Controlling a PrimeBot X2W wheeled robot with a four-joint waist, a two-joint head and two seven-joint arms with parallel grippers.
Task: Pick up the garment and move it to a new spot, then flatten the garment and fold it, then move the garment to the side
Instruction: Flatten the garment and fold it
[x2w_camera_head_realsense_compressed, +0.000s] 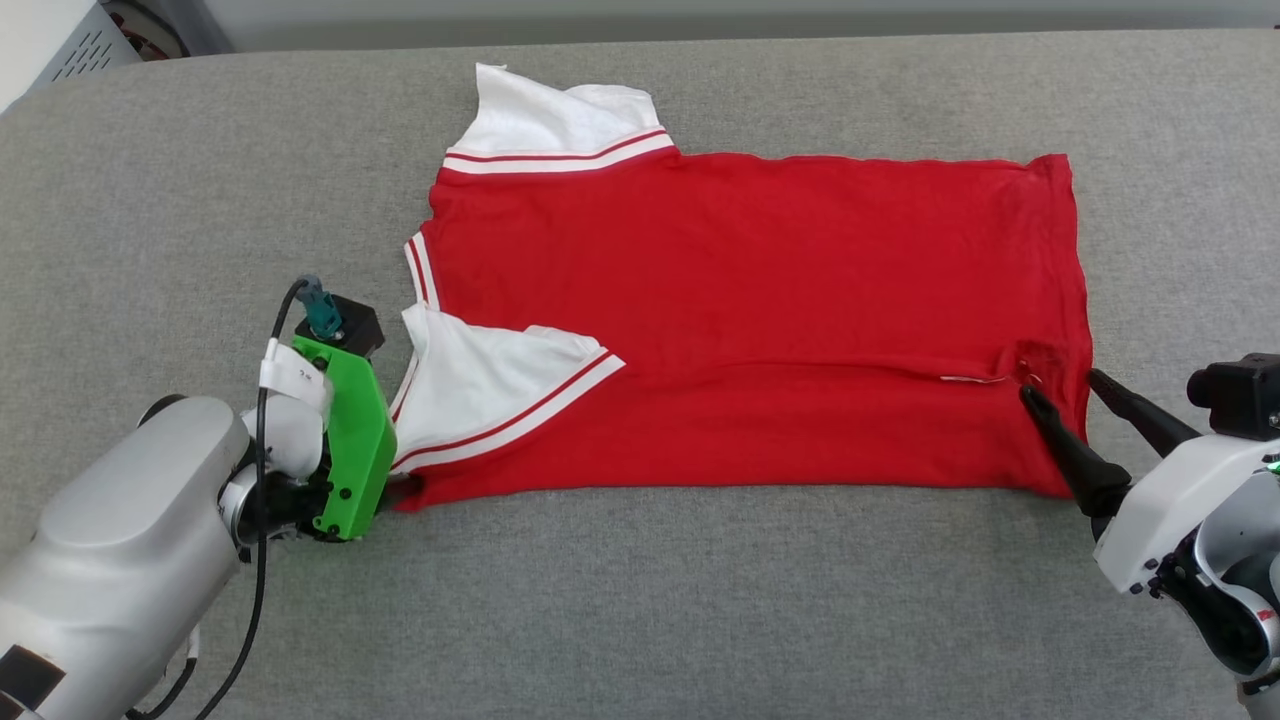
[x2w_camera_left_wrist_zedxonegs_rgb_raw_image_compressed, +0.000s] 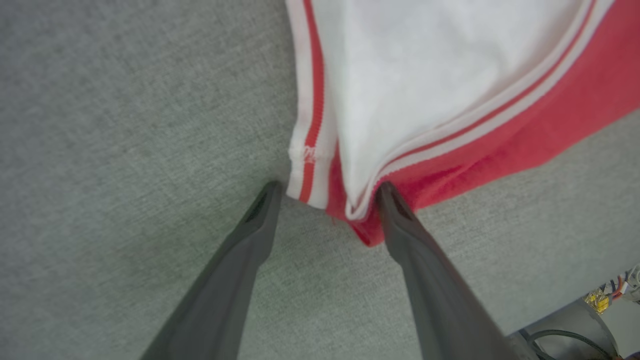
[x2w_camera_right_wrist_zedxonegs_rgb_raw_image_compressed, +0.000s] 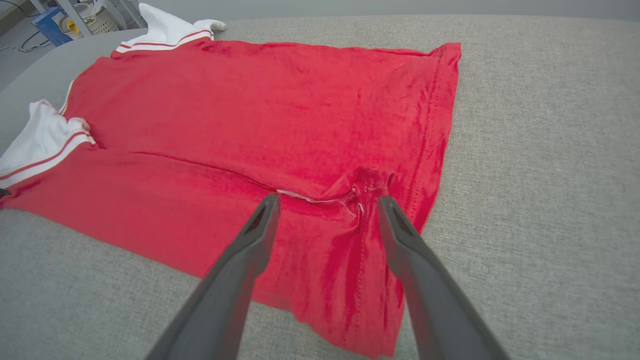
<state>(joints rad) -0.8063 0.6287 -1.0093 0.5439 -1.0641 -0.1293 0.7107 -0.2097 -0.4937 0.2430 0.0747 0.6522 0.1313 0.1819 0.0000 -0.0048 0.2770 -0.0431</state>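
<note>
- Red jersey tee (x2w_camera_head_realsense_compressed: 760, 270), white short sleeves, red-white striped trim: lies spread mid-way on grey woven cloth surface (x2w_camera_head_realsense_compressed: 640, 610). Neck end to robot's L, hem end to R. No print on upward face.
- Near long edge is turned up over the body. Fold's free edge (x2w_camera_head_realsense_compressed: 800, 365) runs L–R across the lower third.
- Near white sleeve (x2w_camera_head_realsense_compressed: 490, 385) lies tucked on top of the red panel. Far white sleeve (x2w_camera_head_realsense_compressed: 550, 115) juts past the far edge, not yet folded in.
- L gripper (x2w_camera_left_wrist_zedxonegs_rgb_raw_image_compressed: 327, 192): jaws apart, nothing held. Tips straddle the near-L corner where striped trim and red layers stack; one tip on bare cloth beside the trim, other against the red edge.
- R gripper (x2w_camera_right_wrist_zedxonegs_rgb_raw_image_compressed: 325, 202): jaws wide, empty, poised low over the near-R hem corner by a small puckered knot (x2w_camera_right_wrist_zedxonegs_rgb_raw_image_compressed: 365, 182) where the fold edge meets the hem.
- Why so placed (est.): arms sit at opposite ends of the same near edge, so a lengthwise fold travels straight w/o skew.
- Stage (est.): flattened, first fold in. Far-side fold, crosswise fold and move aside remain.
- Risk: pucker at the hem may set a crease unless smoothed.
</note>
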